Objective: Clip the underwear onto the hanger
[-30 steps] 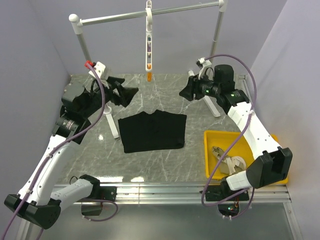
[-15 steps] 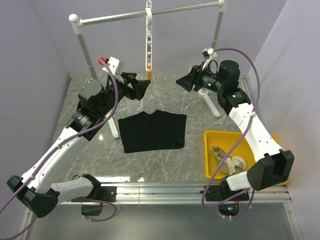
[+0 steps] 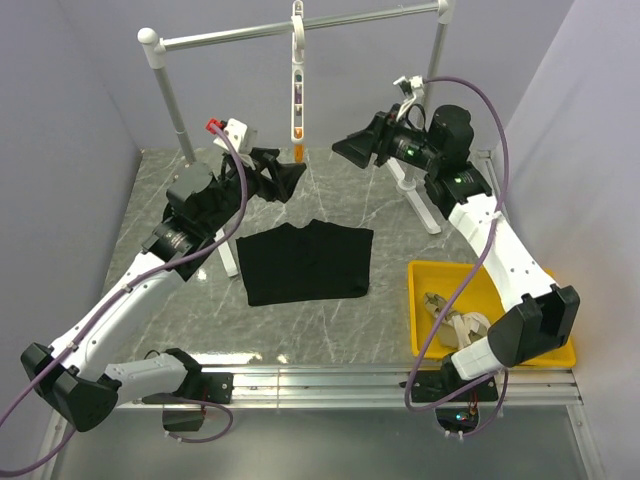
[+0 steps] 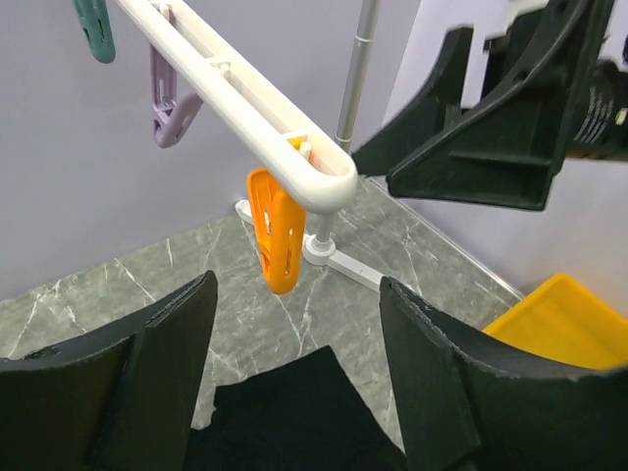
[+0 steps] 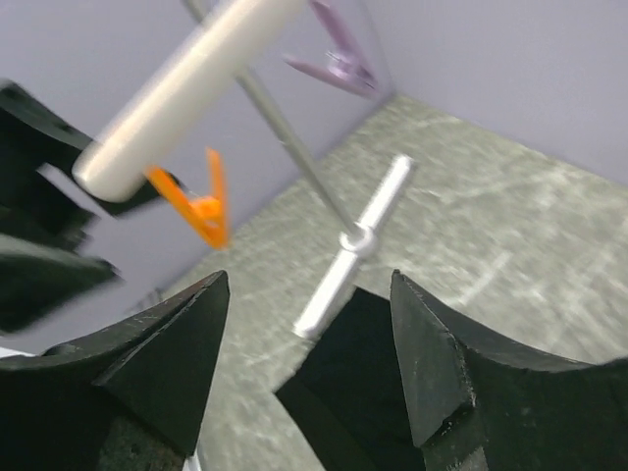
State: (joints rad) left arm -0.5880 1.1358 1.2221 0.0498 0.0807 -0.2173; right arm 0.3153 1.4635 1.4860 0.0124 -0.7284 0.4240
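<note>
The black underwear (image 3: 305,262) lies flat on the marble table, also seen low in the left wrist view (image 4: 294,412) and the right wrist view (image 5: 363,392). The white hanger (image 3: 297,90) hangs from the rail, with an orange clip (image 3: 298,152) at its lower end. My left gripper (image 3: 288,178) is open just left of and below that clip; the clip (image 4: 276,231) and the hanger end (image 4: 294,162) hang above its open fingers (image 4: 297,287). My right gripper (image 3: 345,148) is open just right of the clip, with the hanger (image 5: 186,93) and the clip (image 5: 201,211) off to its upper left. Neither gripper holds anything.
The white rail frame (image 3: 300,25) spans the back, its feet on the table at left (image 3: 227,255) and right (image 3: 420,205). A yellow tray (image 3: 425,300) at the right holds a beige garment (image 3: 455,320). Purple (image 4: 167,93) and teal (image 4: 93,25) clips hang further up the hanger.
Both arms have closed in on the hanger's lower end: the left gripper moved right, the right gripper moved left. The right jaws have widened.
</note>
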